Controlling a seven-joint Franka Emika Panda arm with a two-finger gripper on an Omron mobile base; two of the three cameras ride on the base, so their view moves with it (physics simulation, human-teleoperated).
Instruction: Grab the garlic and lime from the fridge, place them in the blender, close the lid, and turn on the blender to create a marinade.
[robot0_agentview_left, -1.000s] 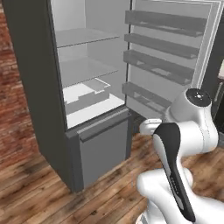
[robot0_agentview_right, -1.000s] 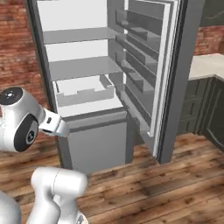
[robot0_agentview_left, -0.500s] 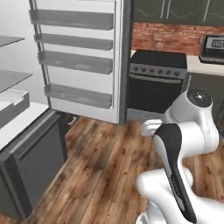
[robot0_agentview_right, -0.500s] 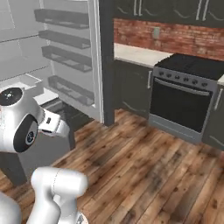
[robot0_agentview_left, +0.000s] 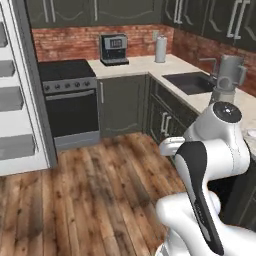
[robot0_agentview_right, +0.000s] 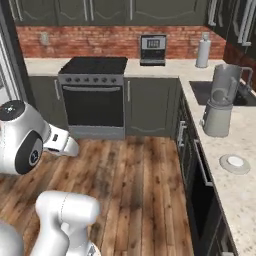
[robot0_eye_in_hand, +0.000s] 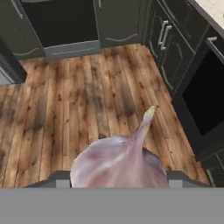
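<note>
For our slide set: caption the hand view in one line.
Garlic gripped in the hand, carried above the wooden floor.

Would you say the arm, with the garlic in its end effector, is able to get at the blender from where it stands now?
Probably not yet: the blender stands far along the counter, well ahead of the arm. Its lid lies beside it, so the jug's mouth is open.

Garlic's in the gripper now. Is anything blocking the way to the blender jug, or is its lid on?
Nothing visible blocks it. The blender stands on the counter with its mouth uncovered; the lid lies beside it. The garlic sits between the fingertips.
</note>
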